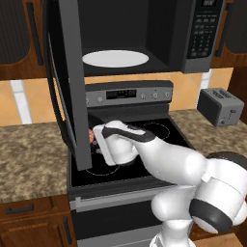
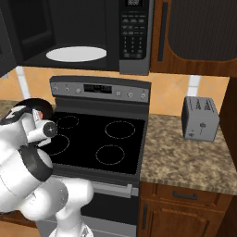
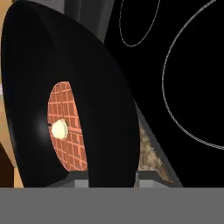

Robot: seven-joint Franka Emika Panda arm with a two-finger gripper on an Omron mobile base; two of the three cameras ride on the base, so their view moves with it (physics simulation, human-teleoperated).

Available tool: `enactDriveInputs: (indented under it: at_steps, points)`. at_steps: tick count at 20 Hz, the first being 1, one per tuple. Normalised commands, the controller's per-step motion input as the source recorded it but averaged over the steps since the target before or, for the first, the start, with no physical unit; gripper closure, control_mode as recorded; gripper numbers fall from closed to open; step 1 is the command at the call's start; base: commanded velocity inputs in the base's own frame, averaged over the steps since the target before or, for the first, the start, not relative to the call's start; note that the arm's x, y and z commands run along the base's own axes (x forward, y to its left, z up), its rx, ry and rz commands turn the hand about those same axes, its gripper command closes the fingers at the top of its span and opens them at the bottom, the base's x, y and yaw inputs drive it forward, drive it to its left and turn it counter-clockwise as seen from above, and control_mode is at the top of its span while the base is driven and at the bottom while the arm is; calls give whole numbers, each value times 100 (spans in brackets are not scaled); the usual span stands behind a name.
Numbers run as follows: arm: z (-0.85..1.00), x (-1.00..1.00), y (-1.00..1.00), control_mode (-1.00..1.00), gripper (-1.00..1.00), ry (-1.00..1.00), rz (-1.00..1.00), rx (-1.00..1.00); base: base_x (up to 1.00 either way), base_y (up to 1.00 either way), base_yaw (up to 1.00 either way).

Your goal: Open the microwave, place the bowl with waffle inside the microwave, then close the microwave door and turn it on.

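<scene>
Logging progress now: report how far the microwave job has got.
Done: the large dark glass microwave door stands open, white turntable bare. In hand: the gripper straddles the shallow black bowl holding the reddish-orange waffle. Left: bowl inside, door closed, microwave started.

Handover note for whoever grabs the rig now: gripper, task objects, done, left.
Gripper: hand view shows it at the rim of the shallow round black bowl; grasp looks likely, but finger closure can't be confirmed.
Bowl: at the stove's left side, holding the round reddish-orange grid-patterned waffle.
Wide black over-range microwave: dark glass microwave door swung open, white turntable bare.
Done: door opened.
Left: set the bowl on the turntable, close the door, press start on the button panel.
</scene>
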Motion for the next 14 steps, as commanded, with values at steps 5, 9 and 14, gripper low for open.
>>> enactDriveInputs:
  at_steps: [5,9,14]
  points:
    - [81,-24,-94,-100,100,1,-22,6,0,0,0]
    - [89,-38,-93,-100,100,5,-22,7,0,0,0]
    - [98,-28,-83,-100,100,8,-23,2,0,0,0]
